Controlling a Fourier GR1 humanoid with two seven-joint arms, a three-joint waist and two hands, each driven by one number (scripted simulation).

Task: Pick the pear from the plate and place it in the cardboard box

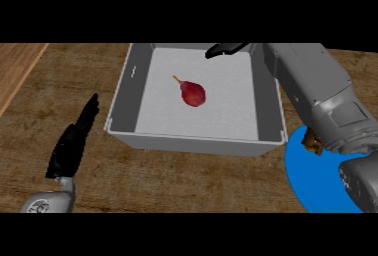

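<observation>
pear (193, 93) lies inside box (122, 95) | right robot hand (225, 49) released over box's far rim | left robot hand (74, 140) released beside box | risk: withdrawing forearm clips box wall, shifting it

The pear (193, 93) is dark red with a yellowish stem. The box (125, 95) is pale grey, its floor a lighter speckled grey. The plate (314, 185) is bright blue. The table (148, 175) is brown wood grain. Both forearms are grey, the left hand (74, 142) and right hand (225, 49) black.
</observation>
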